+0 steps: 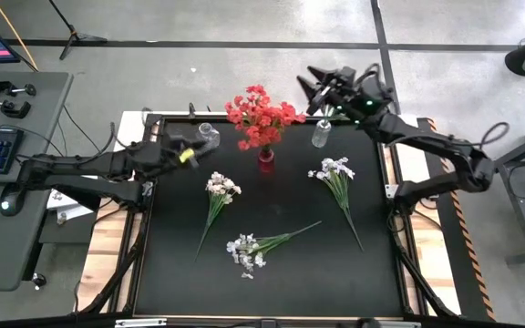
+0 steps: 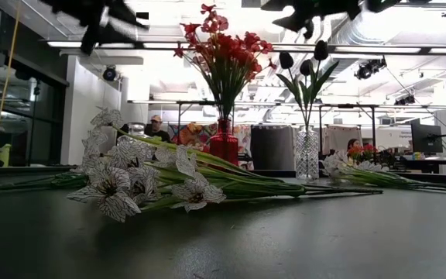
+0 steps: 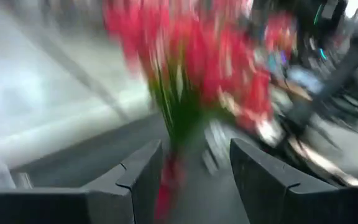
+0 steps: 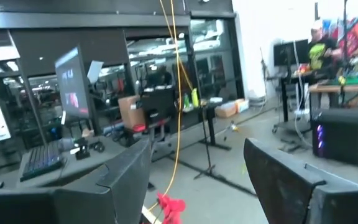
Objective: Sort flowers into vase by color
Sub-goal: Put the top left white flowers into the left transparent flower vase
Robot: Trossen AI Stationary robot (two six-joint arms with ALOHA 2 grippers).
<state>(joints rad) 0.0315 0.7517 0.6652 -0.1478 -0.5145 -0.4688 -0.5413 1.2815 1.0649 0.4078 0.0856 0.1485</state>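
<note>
White flowers lie flat on the black worktop (image 1: 180,273). From above you can count three white bunches: one at the bottom middle of the frame (image 1: 247,251), one left of the middle (image 1: 221,189) and one right of the middle (image 1: 334,170). The low view shows these close up as a big heap, with a smaller bunch farther off on the right, so you cannot count them there.

Farther back stands the red vase (image 1: 266,158), full of red flowers (image 1: 261,117). A clear vase (image 1: 322,134) stands to its right. Only the low view shows the black flowers (image 2: 303,63) in it; from above, the right arm hides them. Another clear vase (image 1: 209,137) stands at the upper left, and it is hard to see what is in it.

The left hand (image 1: 204,153) is beside that vase, half open with nothing in it. Its own camera shows a blur of red blossoms between its fingers (image 3: 138,180).

The right hand (image 1: 310,89) is above the top edge of the worktop, wide open and holding nothing.
</note>
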